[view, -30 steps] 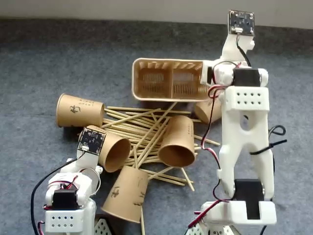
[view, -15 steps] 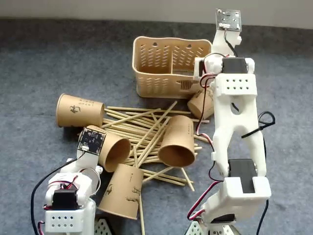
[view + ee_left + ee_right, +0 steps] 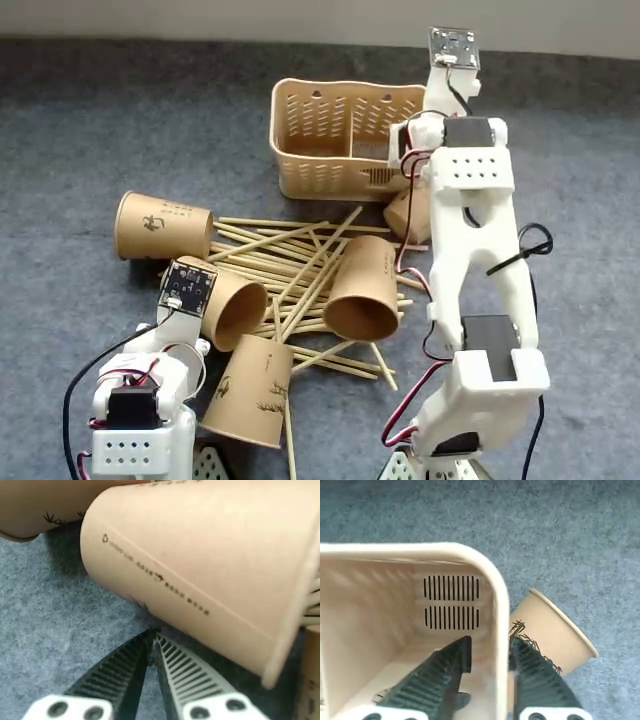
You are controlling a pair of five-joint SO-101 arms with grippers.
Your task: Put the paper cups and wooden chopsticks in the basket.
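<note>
My right arm (image 3: 478, 240) covers most of one paper cup (image 3: 395, 215) beside the basket (image 3: 330, 175); I cannot count the overlapping chopsticks (image 3: 290, 255).

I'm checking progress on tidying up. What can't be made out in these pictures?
Basket floor: high view, hidden by its near wall; right wrist view, partly blocked by the right gripper.
Cup beside the basket: high view, mostly behind the right arm.
Chopsticks: high view, too overlapped to count, some under cups.
</note>
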